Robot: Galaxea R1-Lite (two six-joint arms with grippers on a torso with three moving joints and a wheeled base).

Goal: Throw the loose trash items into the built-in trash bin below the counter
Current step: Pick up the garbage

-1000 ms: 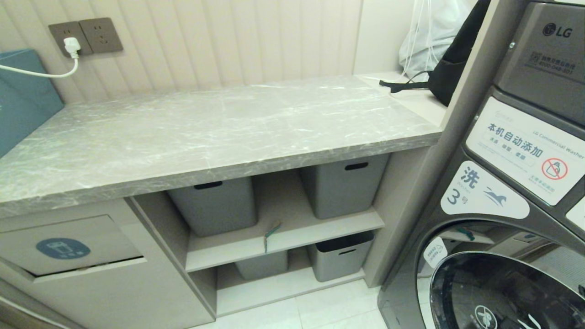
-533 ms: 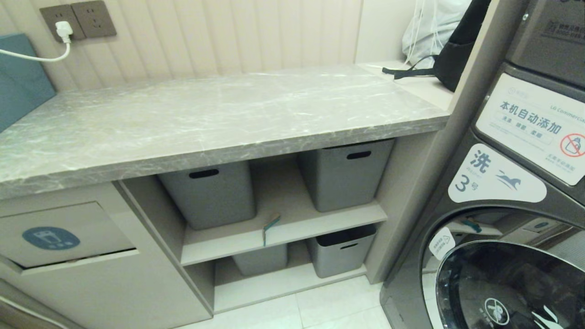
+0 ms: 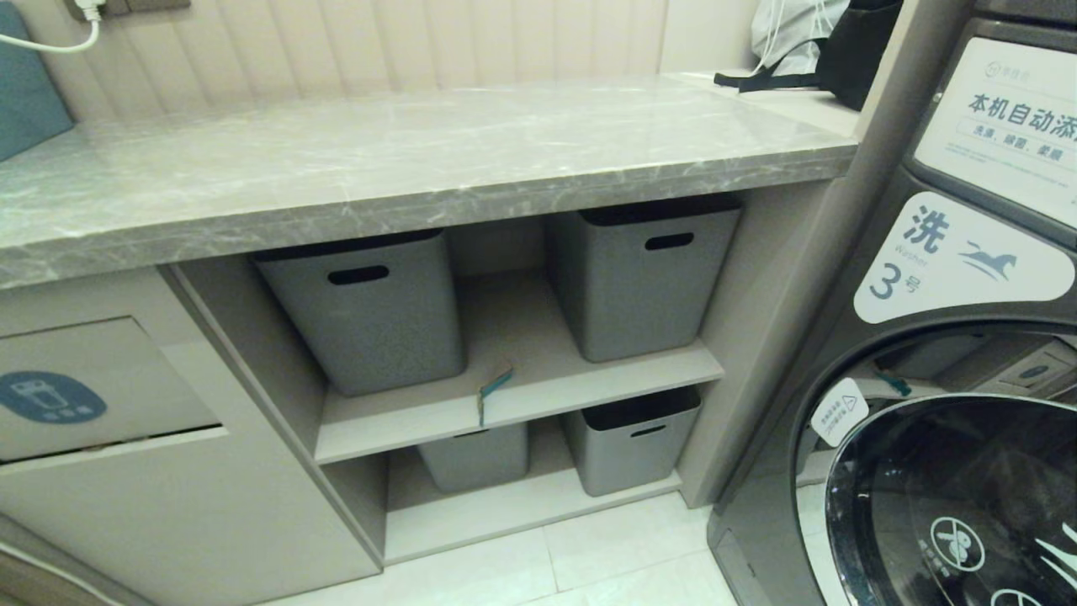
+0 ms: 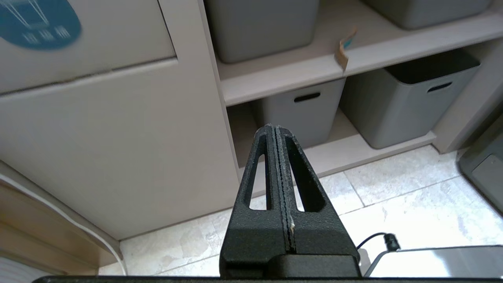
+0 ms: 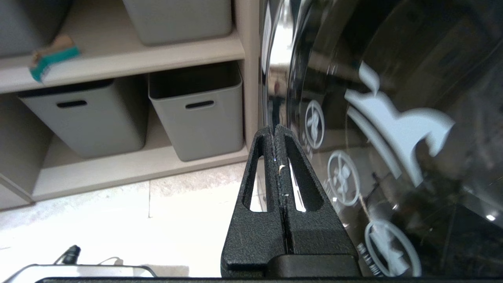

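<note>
1 cardboard scrap point(image 3: 494, 389) stands at the upper shelf point(image 3: 538, 396) front edge, between 2 grey tubs point(image 3: 370, 307), right of the trash bin flap point(image 3: 92, 396), beneath the worktop point(image 3: 379, 160). Left gripper point(image 4: 275, 127) and right gripper point(image 5: 274, 127) fingers pressed together, empty.

Head camera has sunk: the counter point(image 3: 421, 160) sits higher in view, with the shelves point(image 3: 522, 396) seen more squarely.
</note>
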